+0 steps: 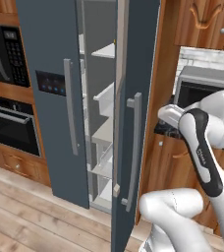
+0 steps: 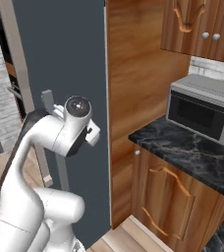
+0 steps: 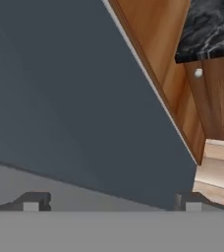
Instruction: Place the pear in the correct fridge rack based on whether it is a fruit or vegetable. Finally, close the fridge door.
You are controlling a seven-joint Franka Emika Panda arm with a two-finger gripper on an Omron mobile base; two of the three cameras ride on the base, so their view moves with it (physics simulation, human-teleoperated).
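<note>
Fridge door (image 1: 133,74), slate-grey, plain-faced, standing ajar at an angle from the cabinet, long axis vertical; grey bar handle (image 1: 135,147) runs upright along its outer face. Gripper (image 3: 112,201): fingers spread wide apart, nothing between them, pointed at the door's flat outer panel, which lies directly ahead of it and close by in the hand view. Judgement: a push on that face toward the cabinet would shut the door. Pear: cannot be made out on the shelves (image 1: 104,133) seen through the gap beside the door. Second door with blue-lit control panel (image 1: 51,82), left of the fridge door. Microwave (image 2: 207,110) on black marble counter (image 2: 182,147), right of the fridge door. Legible writing: none.
</note>
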